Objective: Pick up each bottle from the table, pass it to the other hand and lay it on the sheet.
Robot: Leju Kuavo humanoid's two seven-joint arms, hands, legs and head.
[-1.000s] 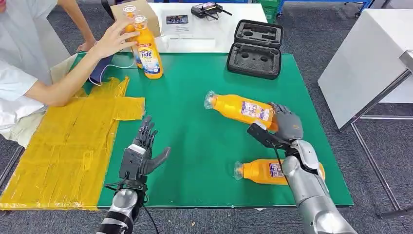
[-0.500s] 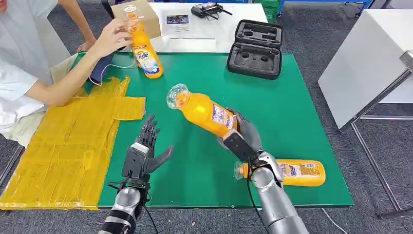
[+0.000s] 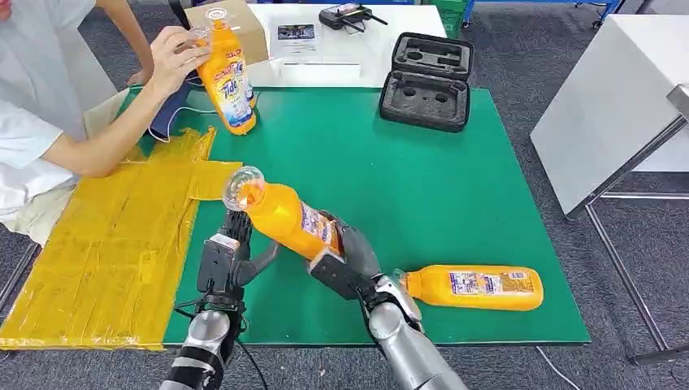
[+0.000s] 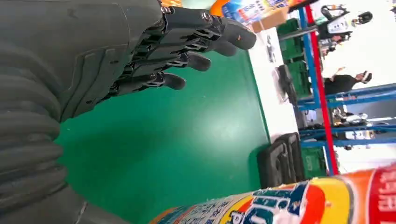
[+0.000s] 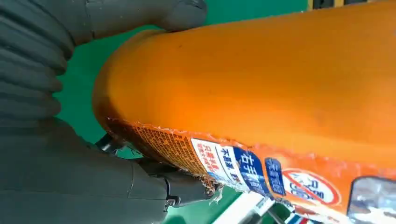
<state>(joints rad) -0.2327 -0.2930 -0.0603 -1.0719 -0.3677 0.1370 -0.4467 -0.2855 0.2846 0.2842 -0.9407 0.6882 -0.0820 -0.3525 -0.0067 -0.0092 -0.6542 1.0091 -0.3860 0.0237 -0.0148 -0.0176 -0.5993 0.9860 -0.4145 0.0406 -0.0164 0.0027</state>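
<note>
The right robot hand [image 3: 351, 253] grips an orange detergent bottle [image 3: 280, 215], tilted above the green worktop [image 3: 422, 187] beside the left robot hand [image 3: 236, 256], whose fingers are spread, holding nothing. Another bottle [image 3: 475, 287] lies near the front edge.

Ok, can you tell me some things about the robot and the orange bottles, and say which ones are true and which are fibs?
1. The right hand holds an orange bottle up off the table. True.
2. The left hand is gripping that bottle too. False: its fingers are spread and hold nothing, just beside the bottle.
3. Another orange bottle lies on its side on the green mat. True.
4. A bottle already lies on the yellow sheet. False: no bottle is on it.
5. A person's hand holds a bottle at the far corner of the mat. True.
</note>
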